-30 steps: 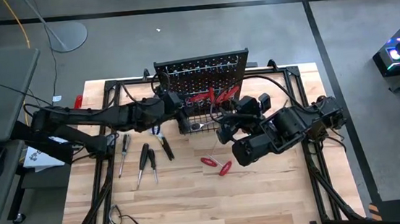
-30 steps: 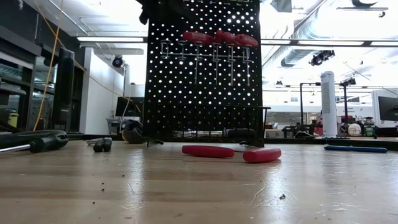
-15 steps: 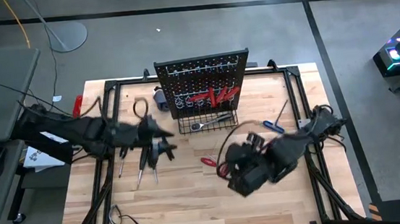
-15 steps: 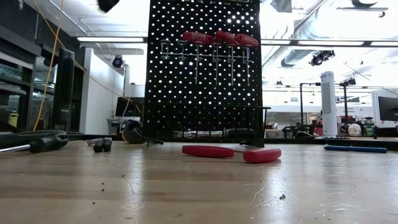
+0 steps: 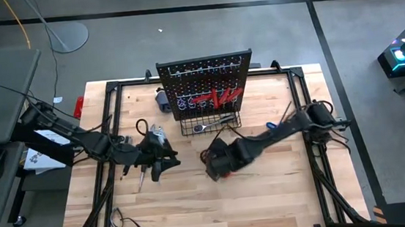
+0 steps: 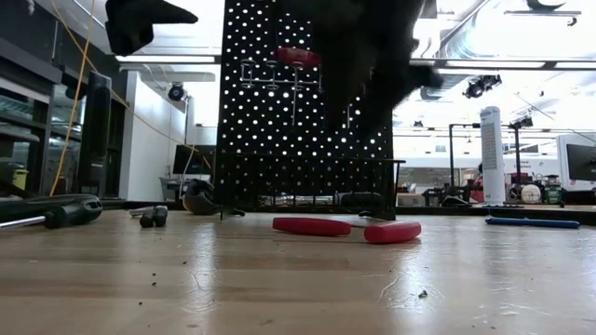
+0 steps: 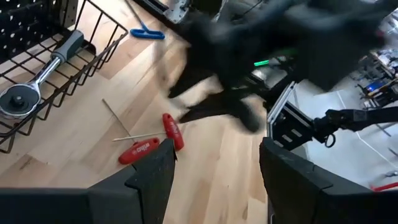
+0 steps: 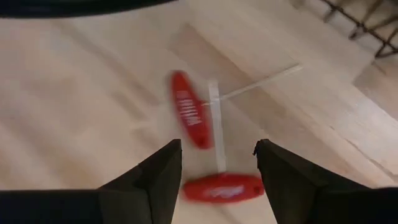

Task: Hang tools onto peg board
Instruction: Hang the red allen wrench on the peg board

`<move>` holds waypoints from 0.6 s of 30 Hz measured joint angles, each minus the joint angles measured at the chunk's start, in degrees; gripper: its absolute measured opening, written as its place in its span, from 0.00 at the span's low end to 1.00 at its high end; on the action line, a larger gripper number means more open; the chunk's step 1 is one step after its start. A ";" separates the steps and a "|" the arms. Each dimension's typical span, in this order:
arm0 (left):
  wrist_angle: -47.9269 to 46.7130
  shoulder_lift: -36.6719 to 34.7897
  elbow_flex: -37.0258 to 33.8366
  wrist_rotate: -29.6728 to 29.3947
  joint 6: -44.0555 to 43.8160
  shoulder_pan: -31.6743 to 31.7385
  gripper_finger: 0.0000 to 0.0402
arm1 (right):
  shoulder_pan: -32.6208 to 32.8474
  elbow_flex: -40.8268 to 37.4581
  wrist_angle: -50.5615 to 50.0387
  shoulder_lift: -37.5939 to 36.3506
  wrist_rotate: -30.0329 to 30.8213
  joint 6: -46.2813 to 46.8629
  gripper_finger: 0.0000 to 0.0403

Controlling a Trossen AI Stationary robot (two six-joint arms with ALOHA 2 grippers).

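The black peg board [image 5: 205, 80] stands upright at the table's far middle, with red-handled tools [image 5: 212, 96] hanging on it. A wire basket [image 5: 189, 126] at its base holds a silver ratchet [image 7: 37, 74]. Two red-handled T tools [image 8: 189, 118] [image 8: 221, 186] lie on the table in front of the board. My right gripper [image 8: 217, 148] is open above them, touching nothing. My left gripper [image 7: 217, 155] is open and empty over the black-handled tools [image 5: 140, 178], left of the board. A blue-handled tool [image 7: 146, 31] lies at the right.
A black cable loop [image 5: 128, 224] lies near the table's near left corner. The black metal frame [image 5: 106, 107] runs along the table's sides. Black-handled tools [image 6: 56, 212] lie at the left in the low view. Bare wood [image 5: 268, 196] shows toward the near edge.
My left gripper has drawn away from the peg board, toward the table's near left, and come down over the black-handled tools. My right gripper has gone from beside the basket toward the near edge, then left, over the two red-handled tools. The tools have stayed put.
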 joint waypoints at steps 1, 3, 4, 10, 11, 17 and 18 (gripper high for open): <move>0.05 0.00 0.02 0.04 0.02 0.00 0.53 | -1.13 -1.43 0.92 0.31 -1.22 -0.57 0.49; -0.04 0.00 0.00 0.34 -0.02 -0.02 0.53 | -2.85 -3.86 4.26 0.94 -3.37 -2.46 0.49; 0.07 0.00 0.02 0.44 -0.02 -0.02 0.53 | -3.43 -4.84 6.07 1.22 -4.63 -3.51 0.49; 1.24 -0.21 0.02 0.74 -0.99 -0.04 0.53 | -3.65 -6.13 8.88 2.86 -8.99 -8.06 0.49; 1.63 -0.20 0.02 0.74 -0.99 -0.04 0.53 | -3.61 -6.16 8.76 3.14 -9.13 -8.76 0.49; 2.67 -0.20 0.02 0.28 -1.03 -0.02 0.53 | -3.64 -6.16 7.02 5.66 -9.04 -9.88 0.49; 2.65 -0.20 0.02 0.26 -1.05 -0.02 0.53 | -3.68 -6.17 7.01 6.19 -9.52 -10.32 0.49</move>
